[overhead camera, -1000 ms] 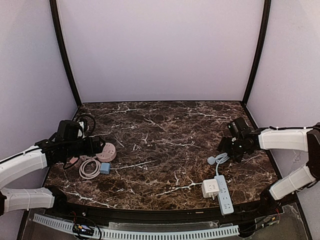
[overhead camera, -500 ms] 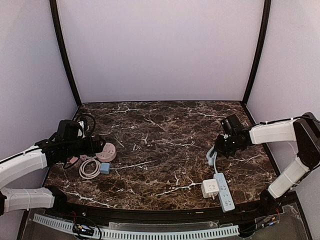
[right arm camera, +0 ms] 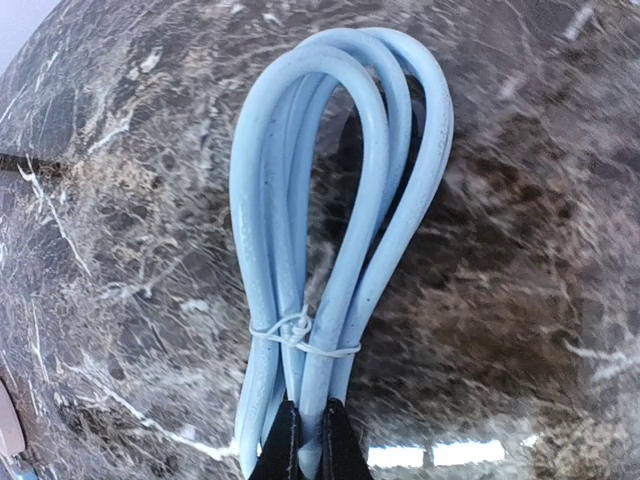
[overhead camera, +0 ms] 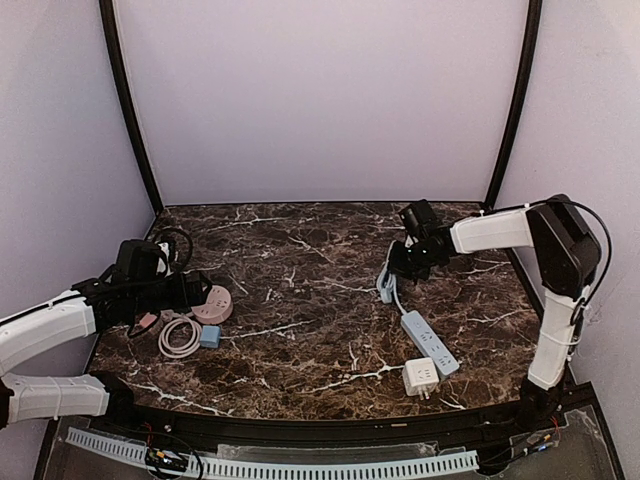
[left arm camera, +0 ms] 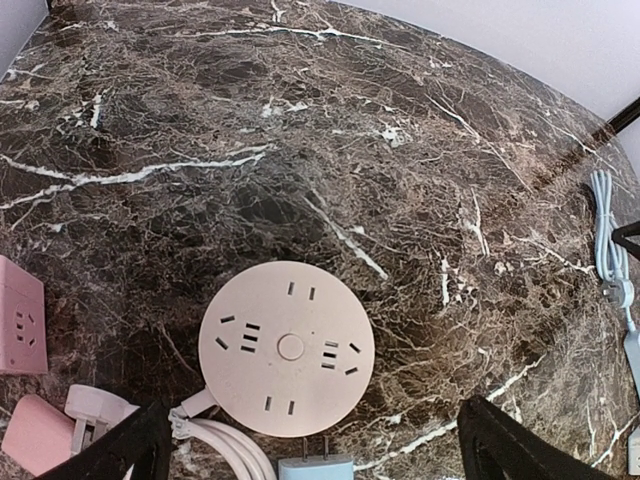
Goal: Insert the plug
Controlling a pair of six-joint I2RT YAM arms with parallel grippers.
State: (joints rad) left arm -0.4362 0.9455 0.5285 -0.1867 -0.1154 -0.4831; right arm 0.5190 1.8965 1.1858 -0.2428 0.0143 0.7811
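The right tool [right arm camera: 305,448] is pinched tight on a looped bundle of pale blue plastic-coated cord [right arm camera: 335,190], gripping it close to a thin white wire tie [right arm camera: 300,336] (the wrist camera shows that tie plainly; from above it is too small to pick out). The overhead view gives what the wrist view cannot. From the bundle the cord runs to a long pale blue plastic power strip [overhead camera: 430,343], which lies slantwise on the dark marble counter [overhead camera: 300,250]. A white cube adapter [overhead camera: 420,377] sits just beside its near end. Where the cord's own plug sits I cannot make out.

On the left, the left tool [overhead camera: 193,291] stands wide, hanging near a round pink plastic socket hub [left arm camera: 287,348]. A small blue plug [left arm camera: 315,468], cut off by the bottom edge of the wrist view, lies just beside the hub's near rim, next to a coiled white cable [overhead camera: 180,336]. A square pink socket block [left arm camera: 20,328] is cropped at the left edge of that same view.
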